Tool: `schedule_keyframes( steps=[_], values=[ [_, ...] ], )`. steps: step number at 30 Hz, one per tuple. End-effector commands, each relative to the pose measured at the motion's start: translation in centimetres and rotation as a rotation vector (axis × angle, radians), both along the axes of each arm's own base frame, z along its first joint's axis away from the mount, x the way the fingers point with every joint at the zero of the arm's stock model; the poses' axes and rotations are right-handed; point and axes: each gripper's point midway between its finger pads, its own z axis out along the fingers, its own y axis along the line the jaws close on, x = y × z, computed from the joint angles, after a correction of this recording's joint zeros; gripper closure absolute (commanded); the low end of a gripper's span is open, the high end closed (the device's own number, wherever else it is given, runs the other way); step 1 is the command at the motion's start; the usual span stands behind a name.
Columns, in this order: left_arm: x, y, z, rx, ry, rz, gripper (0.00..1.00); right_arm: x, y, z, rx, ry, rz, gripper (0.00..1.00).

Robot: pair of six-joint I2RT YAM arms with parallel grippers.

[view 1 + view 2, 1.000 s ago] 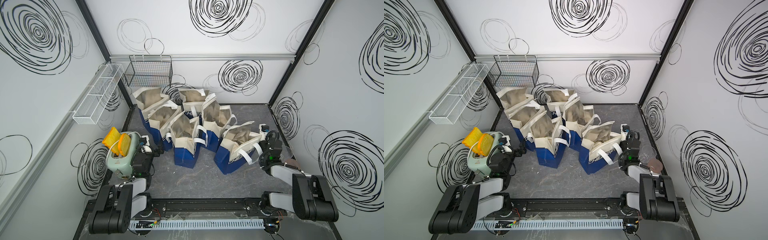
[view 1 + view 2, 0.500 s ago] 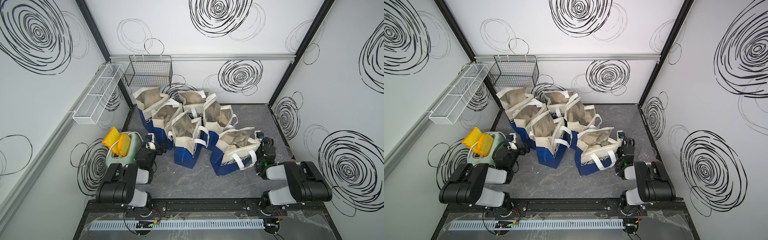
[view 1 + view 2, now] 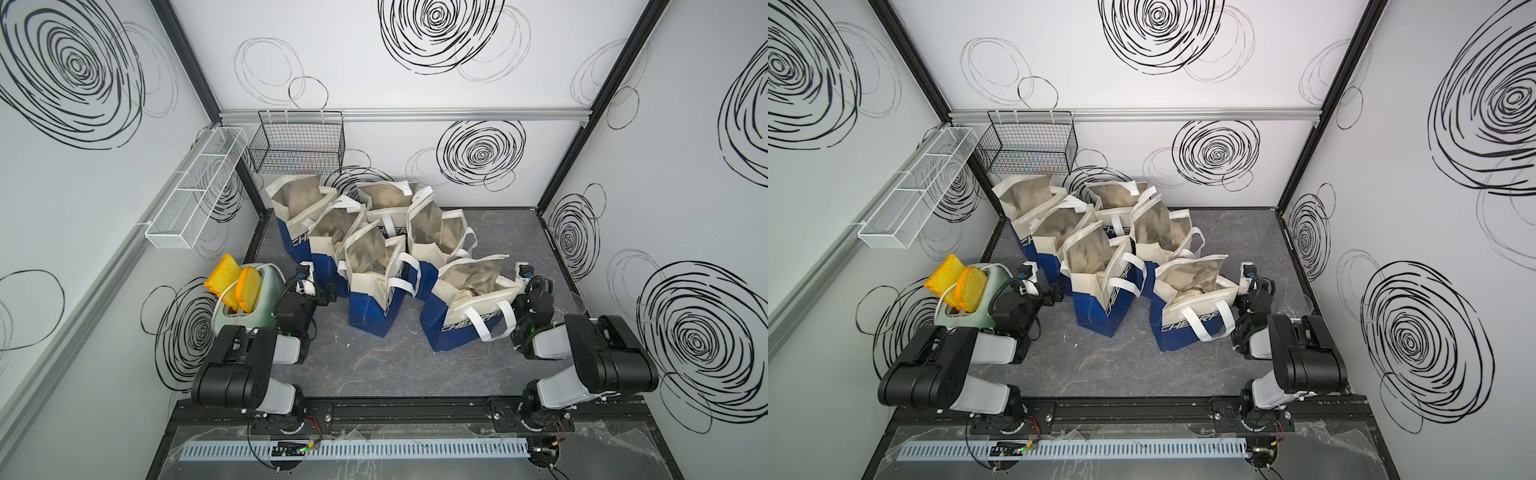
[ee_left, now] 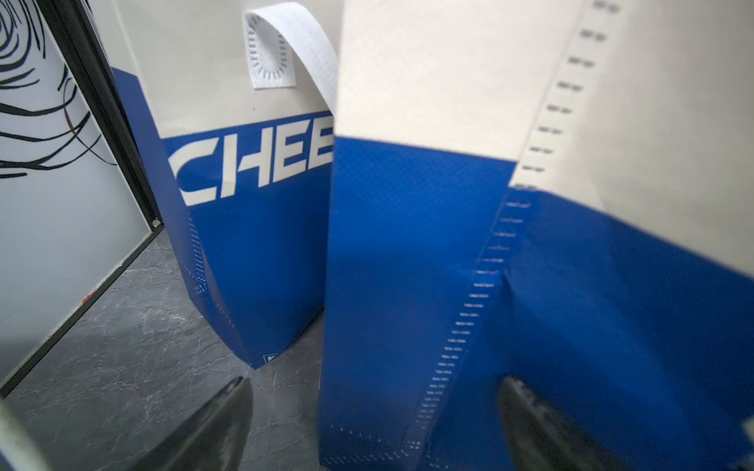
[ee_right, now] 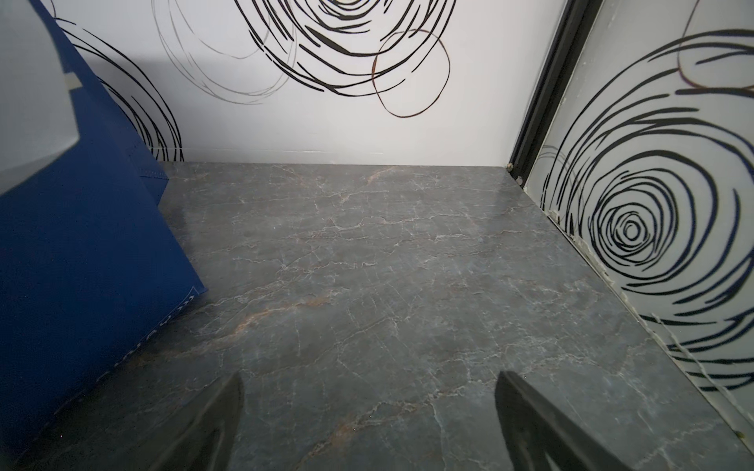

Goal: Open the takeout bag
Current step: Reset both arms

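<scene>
Six bags point(image 3: 432, 232) stand mid-frame, all with mouths open. At the left, beside the toaster point(image 3: 245, 316), your left gripper point(image 4: 373, 381) has moved forward and rightward, low against a bag, with its jaws spread and nothing between them. The front bag point(image 3: 469, 332), at the lower right of the group, has slid a little leftward in the last second and gapes wide, so I judge the opening done. It is stiff woven fabric, blue below and cream above, with a silver lining and flat white handles. At the right, your right gripper point(image 5: 370, 377) is also spread and empty, over the marbled table point(image 5: 387, 265).
</scene>
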Motion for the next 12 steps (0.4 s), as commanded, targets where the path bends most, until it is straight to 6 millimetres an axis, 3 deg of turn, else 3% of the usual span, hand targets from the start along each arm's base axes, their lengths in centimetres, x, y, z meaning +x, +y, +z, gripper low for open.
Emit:
schedule_keyframes(
  steps=[1, 7, 12],
  values=[
    [0.51, 0.31, 1.95, 0.030, -0.068, 0.022, 0.02, 0.55, -0.15, 1.59, 0.005, -0.056, -0.012, 0.01],
    [0.53, 0.26, 1.98, 0.031, -0.070, 0.020, 0.03, 1.27, 0.23, 1.01, 0.008, -0.027, 0.026, 0.01],
    [0.53, 0.27, 1.96, 0.032, -0.070, 0.021, 0.02, 0.68, 0.27, 1.51, 0.007, -0.049, 0.026, 0.01]
  ],
)
